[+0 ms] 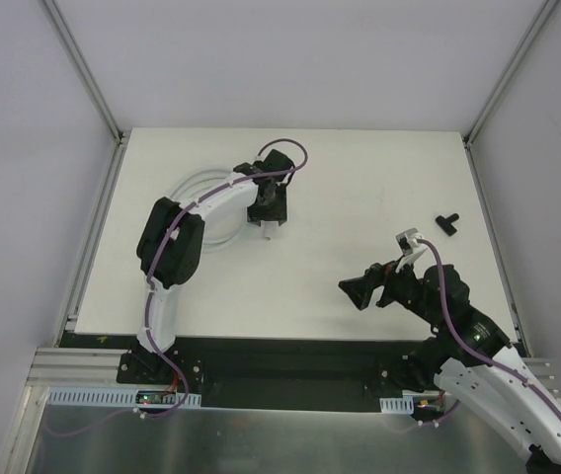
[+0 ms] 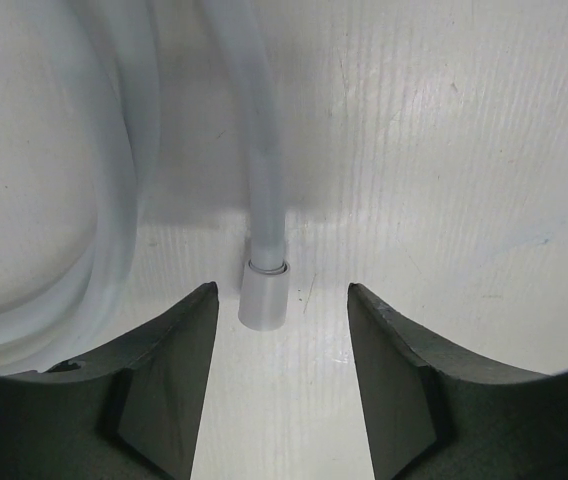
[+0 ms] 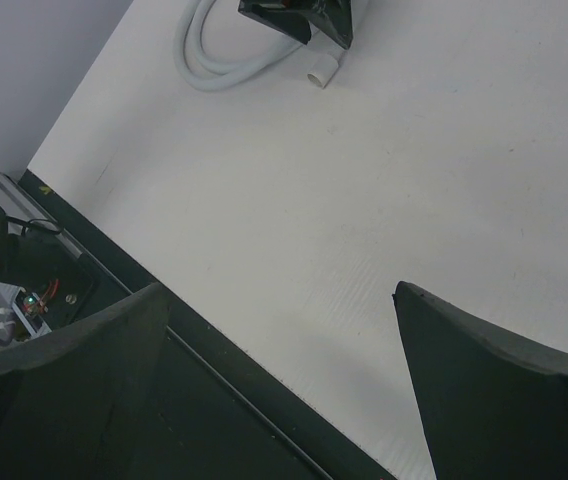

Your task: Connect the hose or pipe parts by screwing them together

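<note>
The white hose lies coiled on the table at the back left. Its straight end carries a short pale cylindrical fitting. My left gripper is open just above the table. The fitting lies at the mouth of the jaws, nearer the left finger, and neither finger touches it. In the top view, the left gripper hovers over that hose end. The small black T-shaped connector lies alone at the right. My right gripper is wide open and empty above the front of the table.
The right wrist view looks over the table's dark front edge toward the hose coil and the left gripper. White walls and metal frame rails border the table on both sides.
</note>
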`<state>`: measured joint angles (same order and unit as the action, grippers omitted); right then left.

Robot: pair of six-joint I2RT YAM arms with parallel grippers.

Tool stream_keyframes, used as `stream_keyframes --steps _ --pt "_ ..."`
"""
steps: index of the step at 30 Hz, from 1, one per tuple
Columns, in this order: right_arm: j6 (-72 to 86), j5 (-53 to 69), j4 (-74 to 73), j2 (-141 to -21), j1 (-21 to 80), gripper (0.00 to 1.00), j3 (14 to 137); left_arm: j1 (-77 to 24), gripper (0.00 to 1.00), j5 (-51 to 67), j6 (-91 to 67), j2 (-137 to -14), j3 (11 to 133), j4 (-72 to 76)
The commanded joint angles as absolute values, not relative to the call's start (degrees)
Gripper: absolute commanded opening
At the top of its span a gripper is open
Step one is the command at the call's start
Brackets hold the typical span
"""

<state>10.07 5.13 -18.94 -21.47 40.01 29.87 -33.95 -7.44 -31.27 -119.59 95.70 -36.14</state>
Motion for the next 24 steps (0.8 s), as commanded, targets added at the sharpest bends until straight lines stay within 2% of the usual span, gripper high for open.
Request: stream_keyframes --steps 1,18,20,23,24 --pt "10.28 3.96 -19.16 -21.09 40.08 0.99 30.76 -33.49 0.52 -5.28 -30.32 -119.62 96.77 -36.91" --pt "10.20 3.78 -19.51 -21.18 40.08 0.99 31.11 -33.49 0.43 -3.61 -31.64 -122.34 94.22 -37.00" --pt "10.28 3.52 -19.60 -21.18 39.99 0.99 30.94 -33.49 0.37 -2.90 -32.17 -122.08 93.17 -36.91" --pt "10.46 3.25 -19.07 -21.62 40.08 0.99 30.67 -33.66 0.21 -2.03 -33.39 -121.03 91.50 -36.74" --pt "10.46 3.25 -18.64 -21.80 40.08 0.99 30.50 -33.75 0.20 -1.59 -33.66 -120.59 91.06 -36.39"
